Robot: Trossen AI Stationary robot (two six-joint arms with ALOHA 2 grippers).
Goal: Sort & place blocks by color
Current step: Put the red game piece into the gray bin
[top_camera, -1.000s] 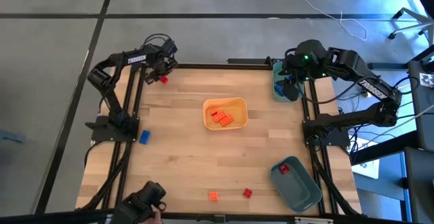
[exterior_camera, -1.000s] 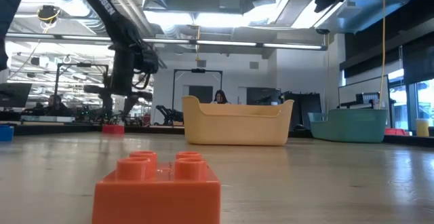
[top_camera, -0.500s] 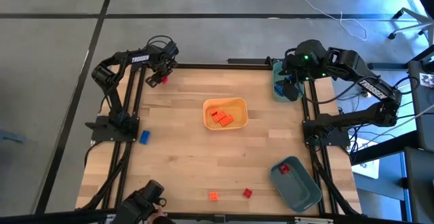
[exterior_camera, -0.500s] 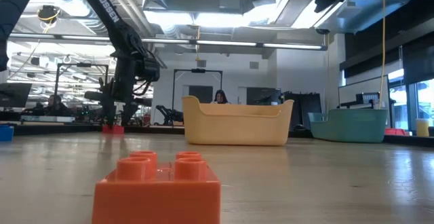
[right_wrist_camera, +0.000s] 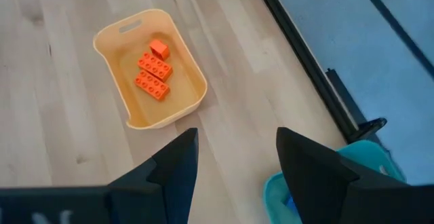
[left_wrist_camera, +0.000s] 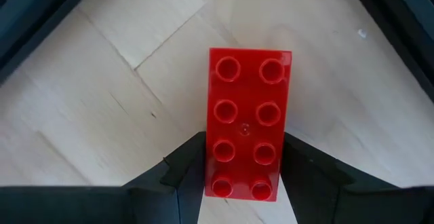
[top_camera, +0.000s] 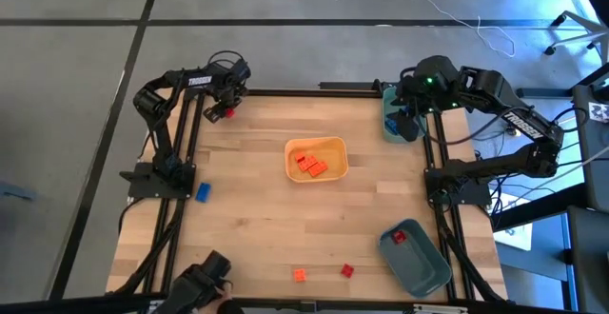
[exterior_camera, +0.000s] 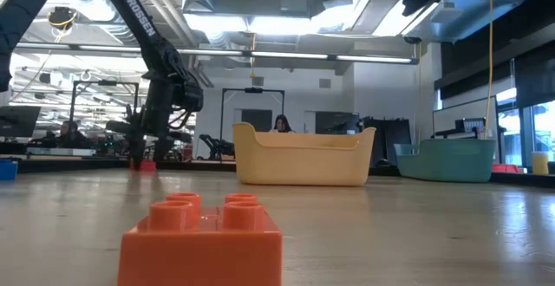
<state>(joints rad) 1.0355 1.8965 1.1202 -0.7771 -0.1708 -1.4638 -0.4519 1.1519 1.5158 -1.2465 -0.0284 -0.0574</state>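
Left gripper (top_camera: 226, 111) at the far left corner of the table (top_camera: 257, 209), low over a red eight-stud brick (left_wrist_camera: 247, 132). Wrist view: both dark fingers (left_wrist_camera: 184, 166) flank the brick's near end, touching or very nearly so, on its long sides. Looks like a pinch forming or just made; whether the brick bears any load yet, cannot tell, since it seems to lie flat on the wood.

Right gripper (right_wrist_camera: 237, 156) parked high over the far teal bin (top_camera: 391, 122) at the far right corner, fingers spread, nothing between them.

Elsewhere:
- yellow-orange tray (top_camera: 335, 146) mid-table, holding orange bricks (top_camera: 310, 164)
- near teal bin (top_camera: 423, 262) at the near right, one red block (top_camera: 400, 236) inside
- blue brick (top_camera: 202, 192) by the left arm's base
- small orange brick (top_camera: 299, 275) and small red brick (top_camera: 347, 270) near the front edge

Doing this step well, as I judge it:
- The grip sits at one end of the brick, not its middle. Expect it to droop or swivel on lift. Better to slide forward to mid-length before squeezing.
- Close squarely on the smooth side walls, not the studs.
- Lift straight up first, clear of the frame rail just beside it.
- Red belongs with the red block, so the carry crosses the whole table diagonally; pass high over the tray.
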